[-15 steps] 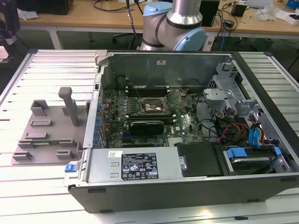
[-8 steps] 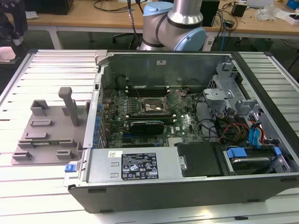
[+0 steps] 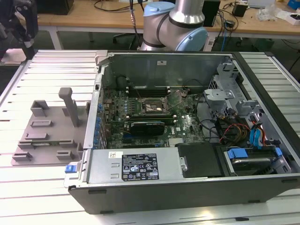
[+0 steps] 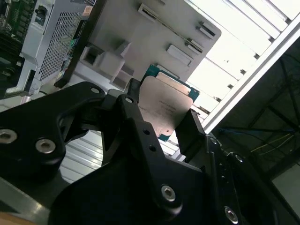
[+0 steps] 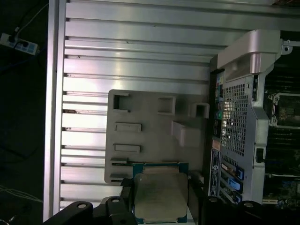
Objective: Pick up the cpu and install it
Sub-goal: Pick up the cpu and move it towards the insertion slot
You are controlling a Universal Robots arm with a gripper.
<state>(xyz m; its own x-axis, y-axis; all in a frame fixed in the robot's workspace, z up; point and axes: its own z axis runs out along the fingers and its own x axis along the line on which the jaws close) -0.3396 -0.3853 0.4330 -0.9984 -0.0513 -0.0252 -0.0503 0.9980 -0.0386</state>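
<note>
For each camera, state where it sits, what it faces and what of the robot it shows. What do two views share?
Exterior view: off the arm, raised, looking down into the open case; the arm rises behind it.
First wrist view: on the arm, facing the grey tray past the gripper.
Second wrist view: on the arm, slanted along the gripper's black body toward the tray.
Both wrist views share the cpu clamped in the gripper.
</note>
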